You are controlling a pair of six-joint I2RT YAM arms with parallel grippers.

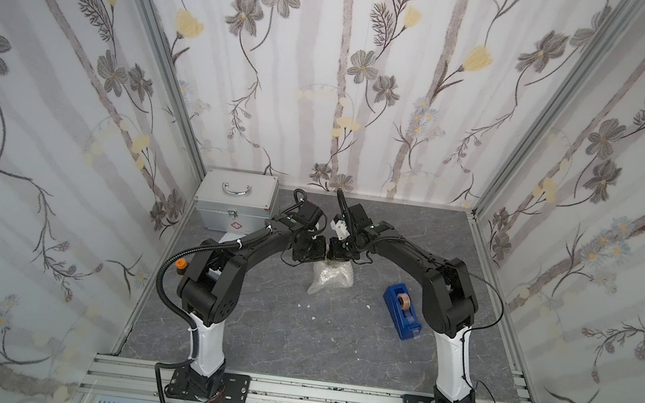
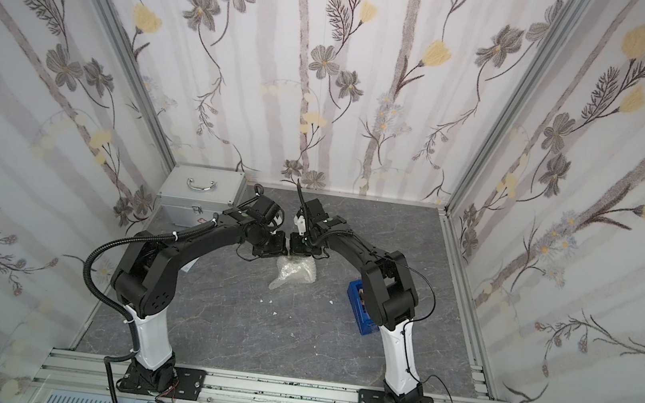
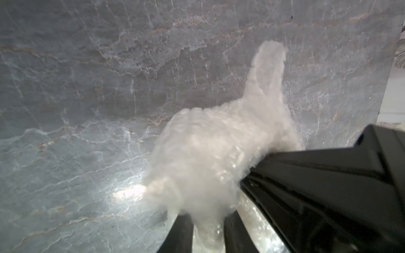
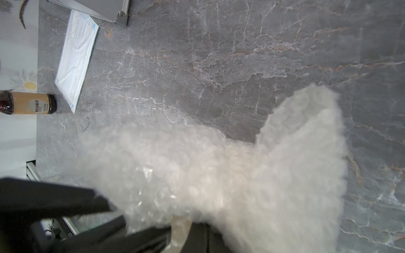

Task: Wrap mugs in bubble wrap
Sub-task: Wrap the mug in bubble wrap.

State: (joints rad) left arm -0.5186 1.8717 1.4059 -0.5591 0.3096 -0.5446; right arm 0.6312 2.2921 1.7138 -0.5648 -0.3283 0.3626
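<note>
The bubble wrap (image 1: 331,279) is seen as a crumpled bundle on the table (image 1: 255,328). It lies near the blue tape dispenser (image 1: 403,311), on the side of the dispenser that faces the left arm. The mug is not visible. It is judged to be inside the bundle, but this cannot be confirmed.

The left gripper (image 3: 208,238) is only partly closed, and a bunched fold of the wrap is squeezed between its fingers (image 3: 182,236). The right gripper (image 4: 180,238) is closed completely. Only a thin translucent strip, seemingly an edge of the wrap, is nipped in it. Both grippers are placed very close together, over the edge of the bundle turned away from the dispenser.

Several failures can be expected from here:
- The thin strip may slip out of the right gripper if it is pulled, and the springy wrap would then open again.
- No tape is seen on the bundle, so nothing else keeps it closed.
- If the bundle is lifted by the wrap alone, the mug could slide out through a loose end.
- The grippers could be knocked together, because almost no space is left between them.
</note>
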